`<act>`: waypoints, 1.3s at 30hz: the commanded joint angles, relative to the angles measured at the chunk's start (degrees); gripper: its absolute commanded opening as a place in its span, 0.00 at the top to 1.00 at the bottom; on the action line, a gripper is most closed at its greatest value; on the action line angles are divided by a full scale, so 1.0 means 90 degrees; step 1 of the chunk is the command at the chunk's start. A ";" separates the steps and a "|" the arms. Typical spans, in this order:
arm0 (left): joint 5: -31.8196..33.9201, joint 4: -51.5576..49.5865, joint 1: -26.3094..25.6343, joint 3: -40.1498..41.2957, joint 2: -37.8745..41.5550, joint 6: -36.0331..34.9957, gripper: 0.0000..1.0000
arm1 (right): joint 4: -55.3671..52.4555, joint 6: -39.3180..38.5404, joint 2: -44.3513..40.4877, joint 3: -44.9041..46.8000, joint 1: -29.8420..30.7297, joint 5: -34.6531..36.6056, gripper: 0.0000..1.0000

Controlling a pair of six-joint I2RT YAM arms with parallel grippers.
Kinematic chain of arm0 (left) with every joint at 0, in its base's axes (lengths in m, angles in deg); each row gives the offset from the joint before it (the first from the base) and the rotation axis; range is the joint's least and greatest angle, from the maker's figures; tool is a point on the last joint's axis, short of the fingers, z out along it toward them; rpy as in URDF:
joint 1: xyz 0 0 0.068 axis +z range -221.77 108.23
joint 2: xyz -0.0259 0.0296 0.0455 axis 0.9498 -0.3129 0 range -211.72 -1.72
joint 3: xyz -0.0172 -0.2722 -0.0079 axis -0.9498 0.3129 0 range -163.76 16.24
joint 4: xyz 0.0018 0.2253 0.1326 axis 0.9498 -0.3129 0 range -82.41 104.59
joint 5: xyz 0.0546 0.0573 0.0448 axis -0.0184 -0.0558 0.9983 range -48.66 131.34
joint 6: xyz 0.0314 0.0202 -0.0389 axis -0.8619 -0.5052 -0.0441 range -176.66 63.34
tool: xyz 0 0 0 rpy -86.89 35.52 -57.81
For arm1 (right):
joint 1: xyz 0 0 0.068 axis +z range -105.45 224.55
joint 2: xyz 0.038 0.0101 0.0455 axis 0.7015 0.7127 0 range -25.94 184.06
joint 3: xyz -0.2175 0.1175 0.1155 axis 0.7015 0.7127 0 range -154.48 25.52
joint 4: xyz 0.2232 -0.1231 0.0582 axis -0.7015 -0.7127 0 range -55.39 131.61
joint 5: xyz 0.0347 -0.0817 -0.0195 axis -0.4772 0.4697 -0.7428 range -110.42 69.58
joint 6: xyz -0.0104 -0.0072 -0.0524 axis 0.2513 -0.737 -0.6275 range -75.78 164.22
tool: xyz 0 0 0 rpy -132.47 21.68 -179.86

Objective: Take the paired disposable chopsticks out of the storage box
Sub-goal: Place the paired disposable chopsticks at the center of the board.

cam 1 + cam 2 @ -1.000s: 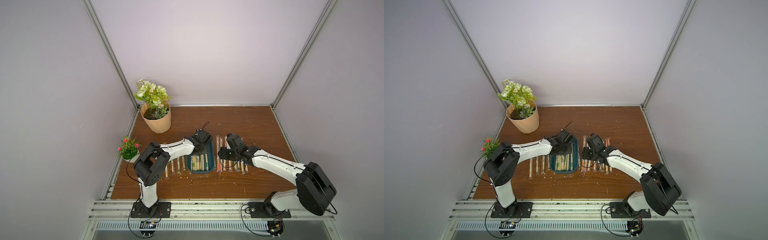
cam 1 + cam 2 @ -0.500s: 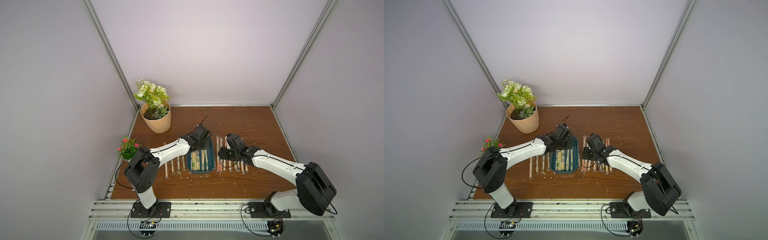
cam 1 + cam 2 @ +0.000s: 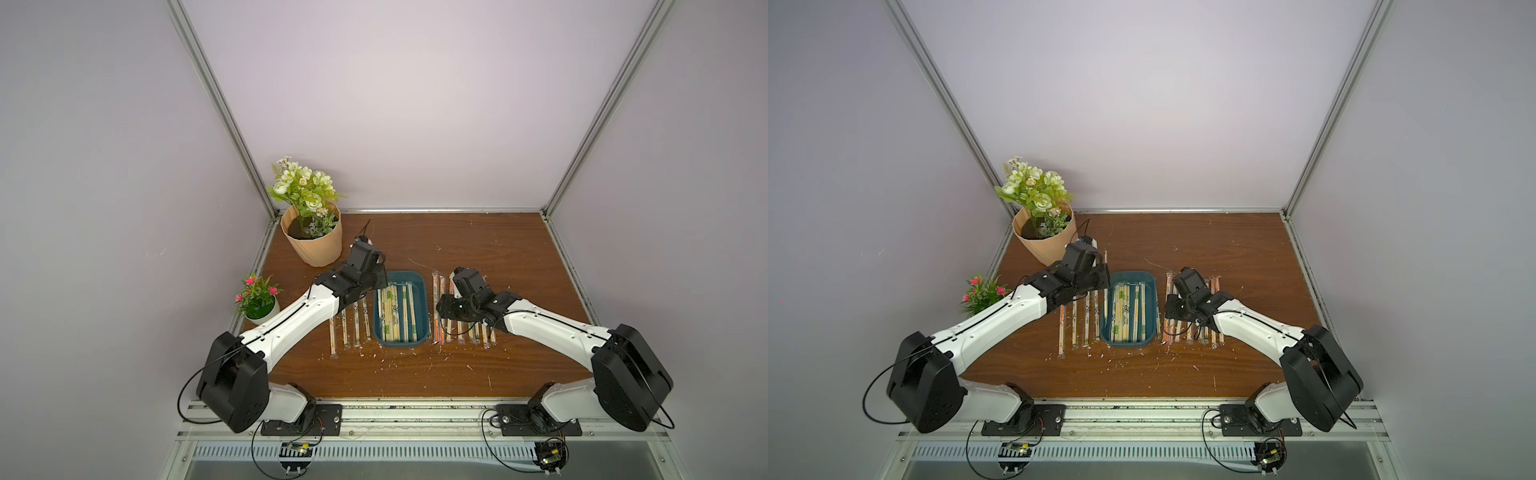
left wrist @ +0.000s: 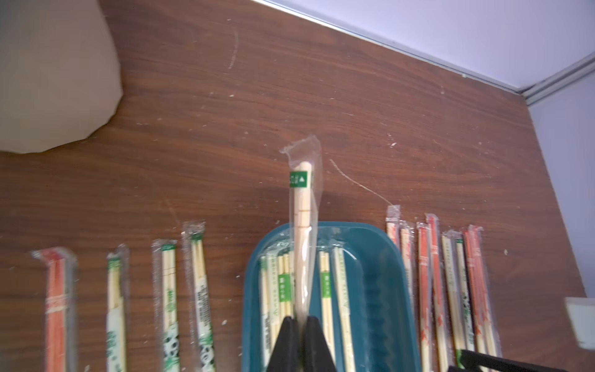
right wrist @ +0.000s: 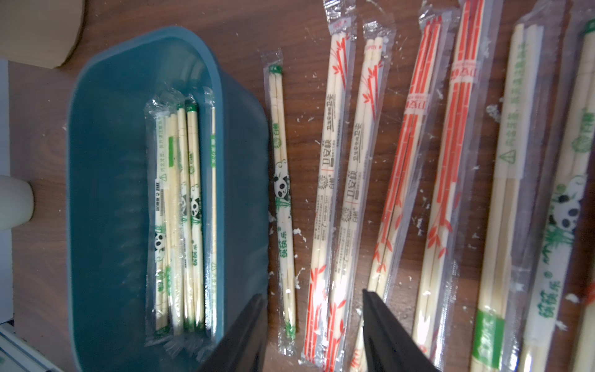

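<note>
Since a second ago my left arm has folded back and risen higher. It has carried my left gripper from over the storage box toward the box's far left corner. My right arm has kept its place.

The left gripper is pinched nearly closed on a green-labelled pair of chopsticks in a clear sleeve. In the left wrist view this pair runs from between my fingers, crosses above the pairs lying in the box, and passes over the far rim. Its free end stands over the bare worktop. In a top view it shows as a thin pale stick poking out past the gripper.

The box is a shallow dark teal tray in the middle of the brown wooden worktop. Most of the paired disposable chopsticks left in it lie lengthwise toward its left side, with its right side bare.

A row of four sleeved pairs lies on the worktop just left of the box. A longer row, many of them with orange print, lies just right of it.

My right gripper hovers over that right-hand row, close to the box wall. Its fingers are about half spread and hold nothing.

A ribbed peach flower pot with white blooms stands at the far left corner. A small white pot of pink flowers stands by the left edge.
</note>
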 commanded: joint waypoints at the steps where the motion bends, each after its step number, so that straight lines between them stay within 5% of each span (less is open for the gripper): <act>1: 0.0367 -0.0560 0.0501 0.0412 0.0184 -0.0157 0.99 | -0.0081 -0.0039 -0.0232 -0.0128 -0.0024 -0.0103 0.47; 8: 0.0748 -0.0714 0.1077 0.0916 0.0172 -0.0293 0.99 | -0.0081 -0.0037 -0.0267 -0.0092 -0.0022 -0.0131 0.48; 17: 0.1454 -0.1016 0.1131 0.0702 -0.0780 -0.0600 0.99 | -0.0061 -0.0008 -0.0280 -0.0058 -0.0016 -0.0192 0.48; 30: 0.1528 -0.0877 0.1131 0.0523 -0.1633 -0.0777 0.97 | -0.0071 -0.0008 -0.0320 -0.0050 -0.0023 -0.0171 0.48; 34: 0.1520 -0.0848 0.1134 0.0538 -0.1768 -0.0791 0.89 | -0.0091 -0.0019 -0.0332 -0.0058 -0.0020 -0.0162 0.48; 39: 0.1490 -0.0890 0.1130 0.0514 -0.1771 -0.0810 0.68 | -0.0106 -0.0035 -0.0337 -0.0080 -0.0015 -0.0169 0.48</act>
